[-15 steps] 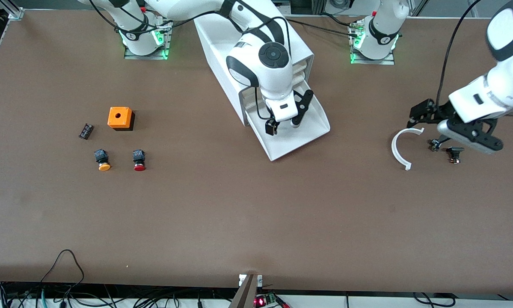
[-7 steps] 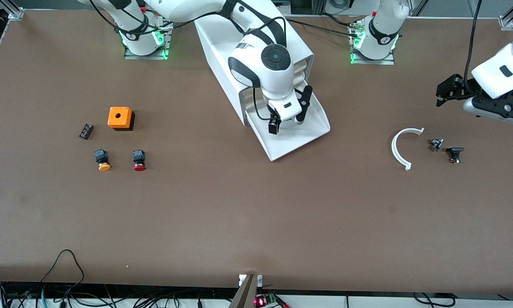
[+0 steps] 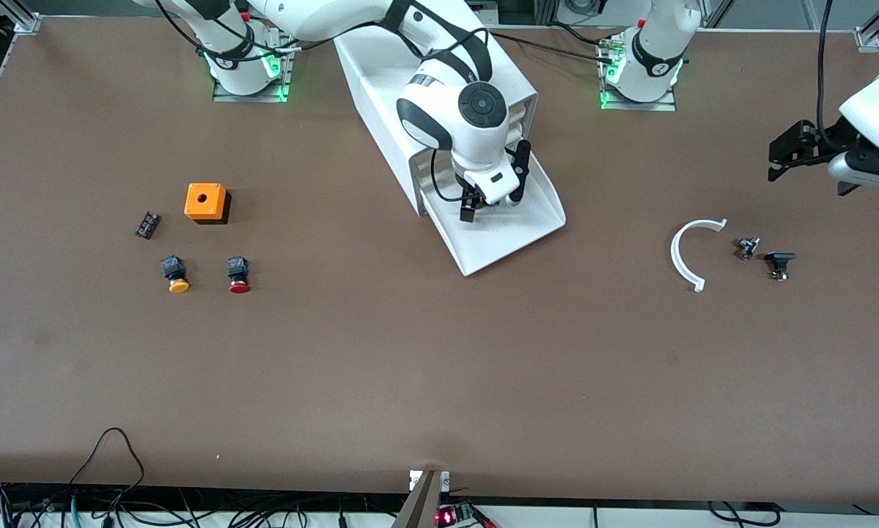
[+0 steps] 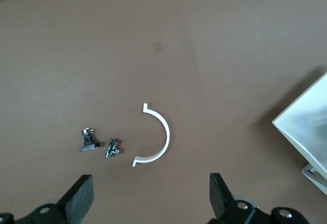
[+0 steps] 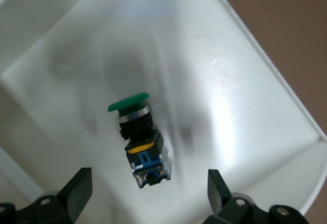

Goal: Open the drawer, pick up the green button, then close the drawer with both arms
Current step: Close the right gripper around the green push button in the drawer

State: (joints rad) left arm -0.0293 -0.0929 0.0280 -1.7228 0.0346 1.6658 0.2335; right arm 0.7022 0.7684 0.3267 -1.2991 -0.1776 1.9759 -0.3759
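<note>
- Because the drawer (image 3: 509, 235), lowest in the cabinet (image 3: 380, 88), stood pulled out over the table, any sideways knock from the arm working inside it risked dragging or skewing the tray.
- Right gripper (image 3: 492, 207) hung above the open drawer, jaws spread wide and holding nothing. A descent off centre would likely drive a finger onto the button and tip it away.
- Left gripper (image 3: 813, 158) waited high over the left arm's end of the table, jaws wide and empty, well clear of the white arc piece (image 3: 687, 253).
- The button (image 5: 139, 139) lay on its side on the drawer floor, green cap (image 5: 127, 103) toward one wall, black body between the right gripper's fingers (image 5: 76, 188) in the wrist view. A round cap could roll under a pinch; grip on the blocky body looked safer.
</note>
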